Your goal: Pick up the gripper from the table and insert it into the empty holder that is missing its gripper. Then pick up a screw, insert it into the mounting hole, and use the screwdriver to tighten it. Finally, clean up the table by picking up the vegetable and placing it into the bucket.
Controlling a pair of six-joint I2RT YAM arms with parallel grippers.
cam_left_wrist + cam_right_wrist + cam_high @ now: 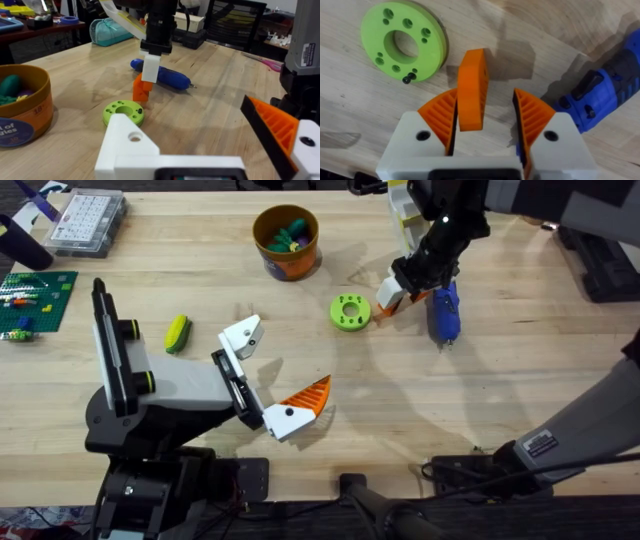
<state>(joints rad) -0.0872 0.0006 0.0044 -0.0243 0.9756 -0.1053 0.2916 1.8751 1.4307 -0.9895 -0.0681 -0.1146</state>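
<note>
Pale wooden tabletop point(480, 390), seen from overhead.

Right end effector point(400, 290), white with orange ribbed pads: upper right of centre, lowered to the surface. In its wrist view the fingers are spread, and a loose orange ribbed plastic wedge finger point(471, 90) stands between them, lying against one pad point(440, 115) with a gap to the other. Whether it is truly gripped cannot be told.

Blue pen-shaped powered screwdriver point(443, 311): lying flat just right of the right end effector, thin tip toward the bottom of the frame.

Lime-green ring-shaped plastic disc point(350, 311): just left of the right end effector, with a small dark screw point(408, 78) at its rim.

Left end effector point(270, 375): lower centre, fingers spread wide, holding nothing. One jaw is the small white angular plastic holder point(241, 336) with a dark hole; the other is a white jaw bearing an orange ribbed wedge tip point(308, 393).

Small oblong yellow-and-green toy vegetable point(177, 333): on the tabletop, left of the holder, near but apart.

Round orange-brown bucket point(286, 260) with tan rim: top centre, containing several small coloured toy items.

Clear plastic compartment box point(85, 222): upper left corner.

Green studded baseplate point(35, 302): left edge.
</note>
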